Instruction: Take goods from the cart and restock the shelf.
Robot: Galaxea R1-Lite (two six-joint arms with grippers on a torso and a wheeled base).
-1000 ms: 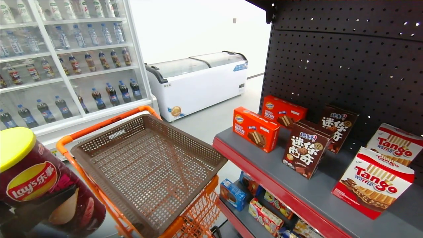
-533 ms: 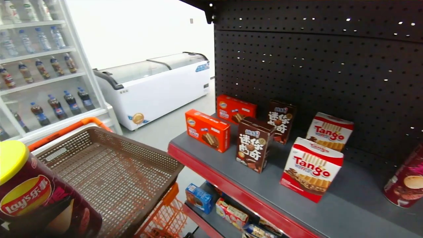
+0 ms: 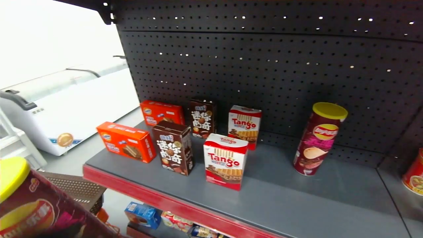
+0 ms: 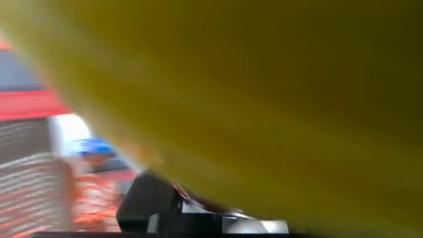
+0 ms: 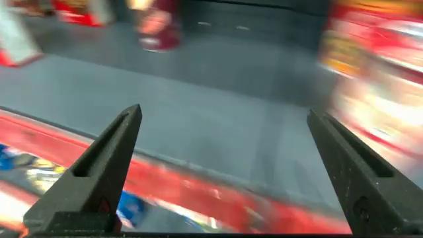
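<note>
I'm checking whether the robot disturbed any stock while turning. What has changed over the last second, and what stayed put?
The head camera swung right toward the shelf: the cart basket slid almost out at the lower left, and a standing chip can came into view. Nothing was gripped or released. The boxes kept their places, and the held chip can stayed low on the robot's left.

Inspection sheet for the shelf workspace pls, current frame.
Surface: grey shelf, red front edge.
Job's things: held chip can, yellow lid, low on the robot's left; second chip can upright on the shelf; cart basket corner beside the held one.
Clutter: orange boxes, brown boxes, wafer boxes in pairs.
Grippers: left gripper shut on held chip can; right gripper open, above the shelf's front edge.
Cables: nothing seen.
Surroundings: pegboard behind, chest freezer left, packs on a lower shelf.
</note>
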